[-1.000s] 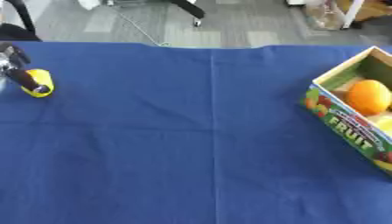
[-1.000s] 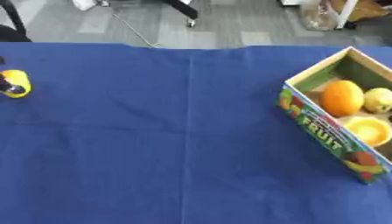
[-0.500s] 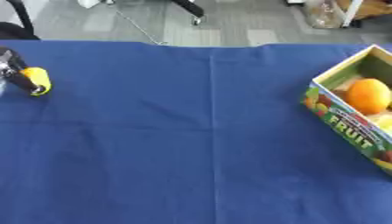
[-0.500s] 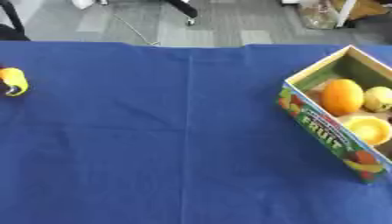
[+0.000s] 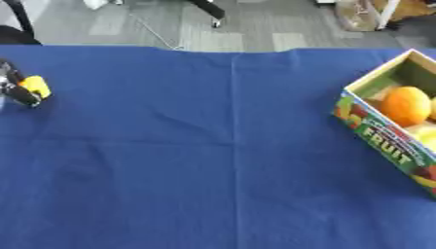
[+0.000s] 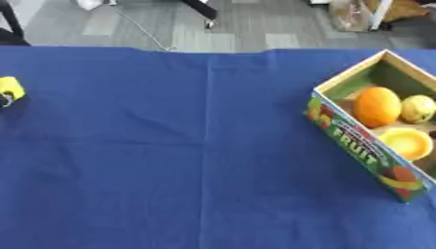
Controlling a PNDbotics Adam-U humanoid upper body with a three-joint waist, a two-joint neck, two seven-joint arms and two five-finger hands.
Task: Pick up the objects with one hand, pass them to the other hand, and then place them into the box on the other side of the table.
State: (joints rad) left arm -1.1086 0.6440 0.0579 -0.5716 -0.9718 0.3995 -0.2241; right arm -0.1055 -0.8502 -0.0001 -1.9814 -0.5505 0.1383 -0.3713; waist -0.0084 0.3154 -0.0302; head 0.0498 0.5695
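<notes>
At the far left edge, a small yellow object sits between the dark fingers of my left hand, which curl around it just over the blue cloth. Most of that hand is cut off by the view's edge. On the right stands the open fruit box, set at an angle, with colourful printed walls. It holds an orange, a pale yellow fruit and a round yellow piece. My right hand shows in neither view.
A blue tablecloth covers the whole table, with faint fold lines across its middle. Beyond the far edge lies grey floor with a chair base and a cable.
The yellow object and the left hand's fingers have shifted slightly up and toward the left edge. The box has not moved.
</notes>
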